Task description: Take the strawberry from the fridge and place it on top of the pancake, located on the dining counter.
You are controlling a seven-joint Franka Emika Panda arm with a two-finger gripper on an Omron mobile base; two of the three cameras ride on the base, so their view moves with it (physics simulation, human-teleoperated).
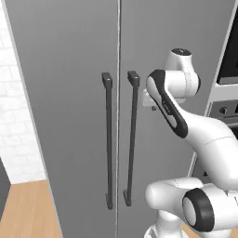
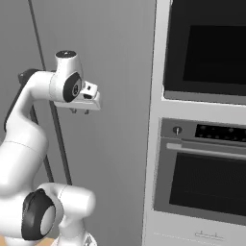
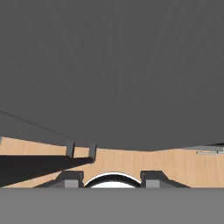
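Observation:
The grey fridge (image 1: 69, 93) stands right ahead with both doors shut. Its two long dark handles (image 1: 108, 139) (image 1: 131, 139) run side by side along the centre seam. My gripper (image 2: 79, 112) hangs close in front of the right door, just right of the right handle, pointing down. In the hand view the gripper (image 3: 112, 178) is open with nothing between its fingers, looking down the door face (image 3: 109, 65) to the handles' lower ends (image 3: 81, 151). From the left base view the gripper (image 1: 152, 108) is partly hidden behind my forearm. The strawberry, pancake and dining counter are out of view.
A black-glass wall oven (image 2: 206, 48) and a second oven (image 2: 206, 185) stand directly right of the fridge. A white tiled wall (image 1: 14, 116) lies to the left. Wood floor (image 1: 28, 209) runs below.

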